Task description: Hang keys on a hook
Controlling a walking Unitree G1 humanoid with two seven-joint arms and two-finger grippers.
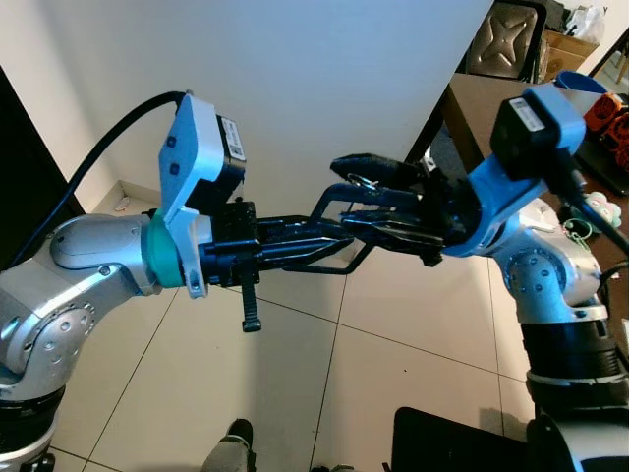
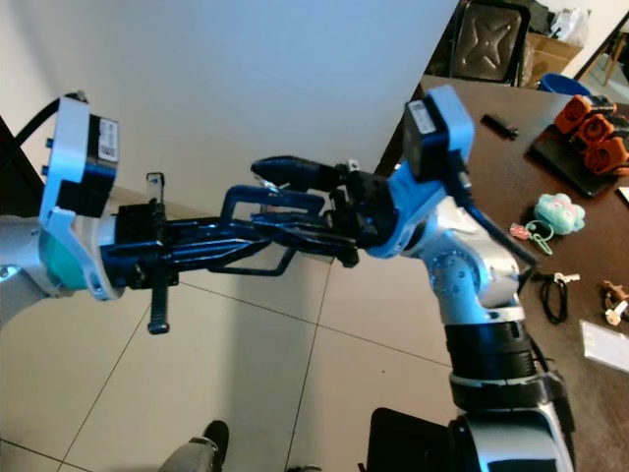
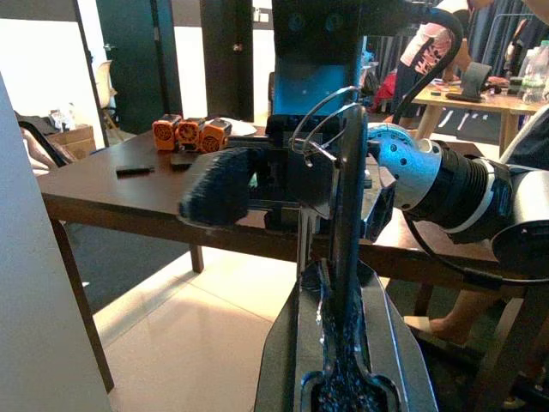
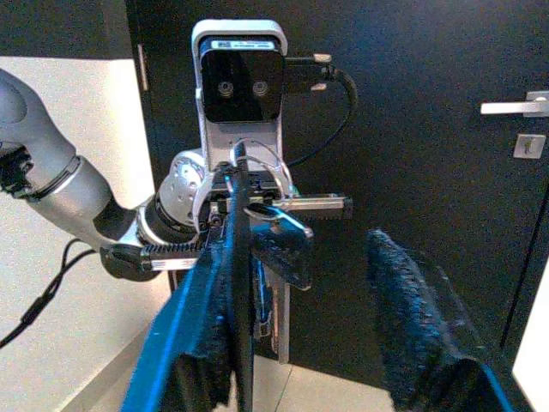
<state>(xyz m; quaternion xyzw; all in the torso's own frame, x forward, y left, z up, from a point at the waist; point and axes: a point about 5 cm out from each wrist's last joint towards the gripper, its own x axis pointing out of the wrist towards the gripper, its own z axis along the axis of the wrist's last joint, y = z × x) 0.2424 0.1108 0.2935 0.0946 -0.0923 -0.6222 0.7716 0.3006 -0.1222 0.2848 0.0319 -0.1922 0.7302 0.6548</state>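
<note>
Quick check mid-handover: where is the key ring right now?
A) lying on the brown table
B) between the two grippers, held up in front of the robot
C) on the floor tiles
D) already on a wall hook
B: the key ring sits where the left gripper and right gripper meet in mid-air.

Crowding mid-air, left gripper [image 1: 339, 241] and right gripper [image 1: 369, 197] interlocking; white wall [image 1: 324, 79] blocking behind; table [image 2: 550, 177] hemming the right; tiled floor [image 1: 324, 364] lying open below.
</note>
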